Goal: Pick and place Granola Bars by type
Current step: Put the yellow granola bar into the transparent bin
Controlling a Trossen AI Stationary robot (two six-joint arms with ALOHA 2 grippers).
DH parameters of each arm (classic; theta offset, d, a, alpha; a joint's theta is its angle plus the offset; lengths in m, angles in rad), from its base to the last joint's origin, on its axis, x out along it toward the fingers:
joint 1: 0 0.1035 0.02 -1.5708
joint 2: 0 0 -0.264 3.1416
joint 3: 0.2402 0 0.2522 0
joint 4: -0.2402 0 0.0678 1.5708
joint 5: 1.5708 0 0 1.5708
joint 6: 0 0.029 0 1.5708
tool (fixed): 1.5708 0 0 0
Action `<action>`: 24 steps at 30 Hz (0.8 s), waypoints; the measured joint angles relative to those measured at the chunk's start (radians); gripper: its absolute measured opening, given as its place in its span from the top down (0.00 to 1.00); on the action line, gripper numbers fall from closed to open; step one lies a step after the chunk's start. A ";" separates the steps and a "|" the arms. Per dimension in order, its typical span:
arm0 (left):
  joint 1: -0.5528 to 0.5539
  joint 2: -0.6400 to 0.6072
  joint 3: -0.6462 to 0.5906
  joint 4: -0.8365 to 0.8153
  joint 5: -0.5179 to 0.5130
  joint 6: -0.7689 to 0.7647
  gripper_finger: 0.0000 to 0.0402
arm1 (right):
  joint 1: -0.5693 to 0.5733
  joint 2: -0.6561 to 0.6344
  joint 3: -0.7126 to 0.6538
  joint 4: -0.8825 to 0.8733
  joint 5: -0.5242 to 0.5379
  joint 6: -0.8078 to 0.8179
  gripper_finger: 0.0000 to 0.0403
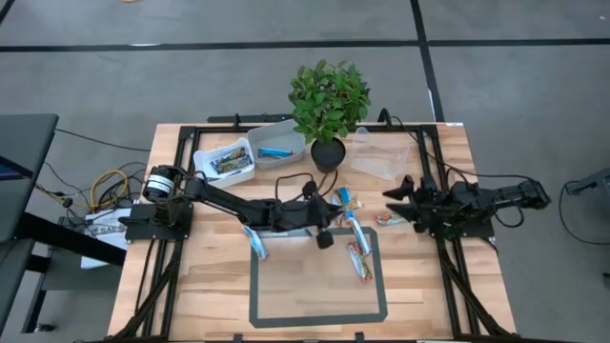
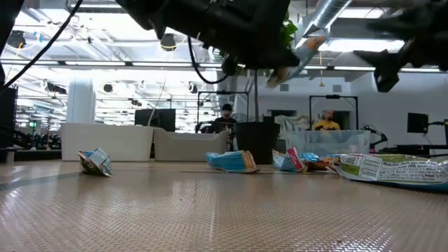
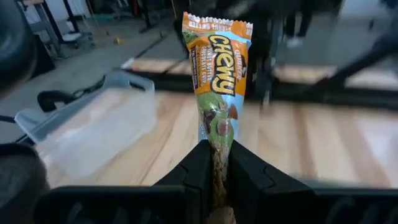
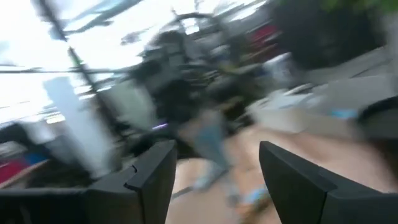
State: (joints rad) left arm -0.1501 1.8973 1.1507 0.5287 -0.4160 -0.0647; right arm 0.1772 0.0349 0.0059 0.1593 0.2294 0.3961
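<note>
1. My left gripper (image 3: pixel 221 180) is clamped on an orange-and-green Chewy bar (image 3: pixel 219 74), held above the table near the middle; in the high view it hangs just beyond the far edge of the grey taped rectangle (image 1: pixel 319 319).
2. My right gripper (image 4: pixel 214 180) has its fingers apart, holding nothing; it is moving at the table's right side (image 1: pixel 396 195).
3. Other Granola Bars (image 1: pixel 357 250) lie loose on the wood inside and beside the rectangle; more sit in the two white tubs (image 1: pixel 250 143) beside the potted plant (image 1: pixel 329 100).
</note>
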 joint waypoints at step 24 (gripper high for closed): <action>0.093 0.000 0.001 0.124 0.071 -0.101 0.92 | -0.030 0.521 0.123 0.331 0.064 -0.111 0.45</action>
State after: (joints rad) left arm -0.0570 1.8973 1.1513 0.6527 -0.3452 -0.1657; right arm 0.1475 0.5557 0.1290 0.4903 0.2934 0.2849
